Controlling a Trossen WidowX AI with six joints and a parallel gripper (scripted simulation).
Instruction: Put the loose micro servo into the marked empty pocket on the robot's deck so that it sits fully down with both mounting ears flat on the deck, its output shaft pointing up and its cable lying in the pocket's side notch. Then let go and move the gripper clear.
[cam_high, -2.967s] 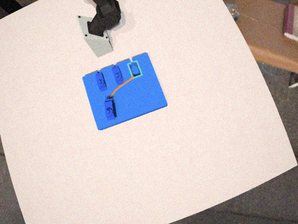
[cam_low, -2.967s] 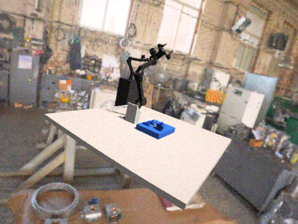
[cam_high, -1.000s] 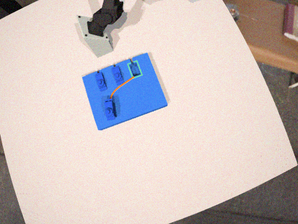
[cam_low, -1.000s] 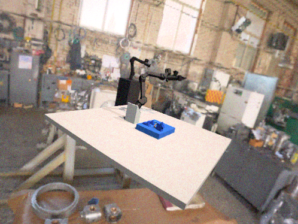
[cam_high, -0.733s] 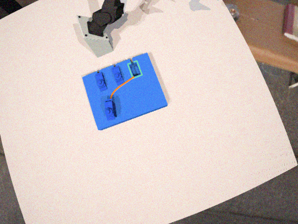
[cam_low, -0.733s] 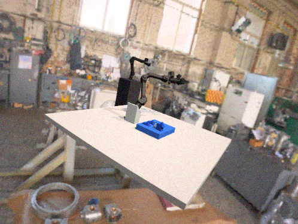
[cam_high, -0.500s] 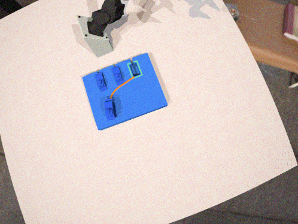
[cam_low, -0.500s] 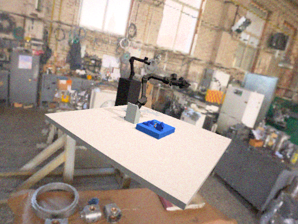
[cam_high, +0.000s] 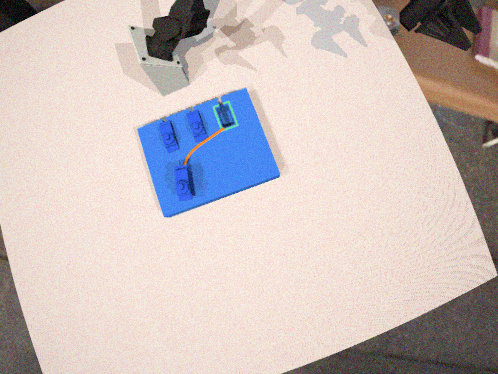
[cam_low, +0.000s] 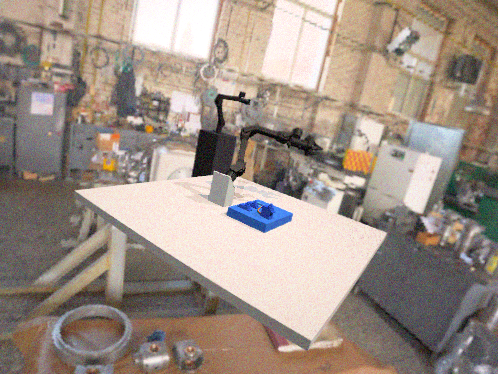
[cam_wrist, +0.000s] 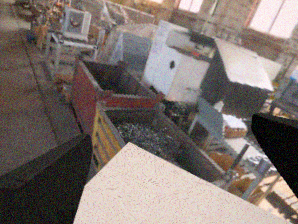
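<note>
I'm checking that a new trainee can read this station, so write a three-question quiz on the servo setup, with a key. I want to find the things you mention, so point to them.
1. True or false: the gripper (cam_high: 467, 27) (cam_low: 317, 148) (cam_wrist: 171, 131) is holding the loose micro servo (cam_high: 184, 182) (cam_low: 266, 210).
2. Multiple choice: what colour outlines the empty pocket (cam_high: 225, 115)? (a) red (b) green (c) white
3. Fill in the blank: from the loose micro servo, the ____ cable (cam_high: 198, 145) runs toward the empty pocket.

Key: 1. false; 2. b; 3. orange
</note>
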